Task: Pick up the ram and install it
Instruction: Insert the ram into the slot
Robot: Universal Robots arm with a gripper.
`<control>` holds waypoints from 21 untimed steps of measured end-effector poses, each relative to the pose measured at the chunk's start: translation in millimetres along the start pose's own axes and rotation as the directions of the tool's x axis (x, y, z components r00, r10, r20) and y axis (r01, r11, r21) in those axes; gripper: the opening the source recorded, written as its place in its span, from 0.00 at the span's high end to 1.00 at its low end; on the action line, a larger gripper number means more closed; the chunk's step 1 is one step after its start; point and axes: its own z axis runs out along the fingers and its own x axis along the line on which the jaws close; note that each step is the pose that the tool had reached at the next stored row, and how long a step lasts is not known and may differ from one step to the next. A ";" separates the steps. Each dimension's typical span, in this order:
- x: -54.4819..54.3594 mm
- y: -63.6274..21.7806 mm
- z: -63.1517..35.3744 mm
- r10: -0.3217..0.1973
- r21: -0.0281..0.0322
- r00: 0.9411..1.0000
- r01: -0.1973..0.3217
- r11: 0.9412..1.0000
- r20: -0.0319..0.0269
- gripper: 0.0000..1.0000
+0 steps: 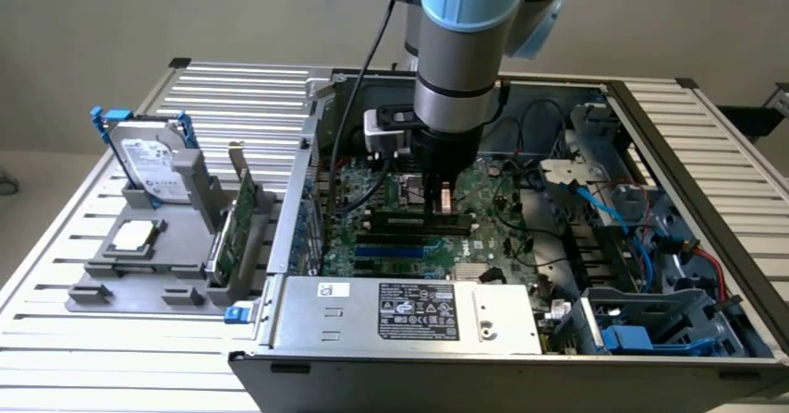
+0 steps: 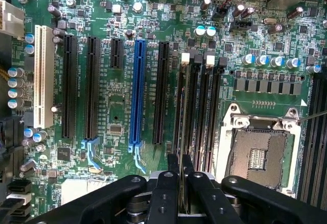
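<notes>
Overall light: bright, even and diffuse in both views, with no hard-edged shadows.
Exterior view: the pale ribbed surface (image 1: 235, 108) looks washed out at 10 o'clock; the arm (image 1: 463, 71) dims the motherboard (image 1: 493, 237) below it.
Glare: soft sheen on the power supply (image 1: 407, 307) cover; capacitor tops (image 2: 265, 60) shine at 2 o'clock.
Wrist view: the end effector (image 2: 181, 160) is dark and soft at 6 o'clock, and the ram (image 2: 180, 183) edge between its fingers is dim.

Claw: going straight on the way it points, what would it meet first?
Likely the long black plastic memory slots on the green motherboard, reached first by the thin dark-green ram stick pinched in the claw; depth unclear.
</notes>
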 end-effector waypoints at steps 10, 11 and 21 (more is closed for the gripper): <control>-0.5 -0.4 0.0 -0.001 0.000 1.000 0.001 1.000 0.000 0.86; -0.6 -0.5 0.1 -0.001 0.000 1.000 0.001 1.000 0.000 0.86; -0.8 -0.4 4.5 -0.001 0.000 1.000 0.001 1.000 0.000 0.86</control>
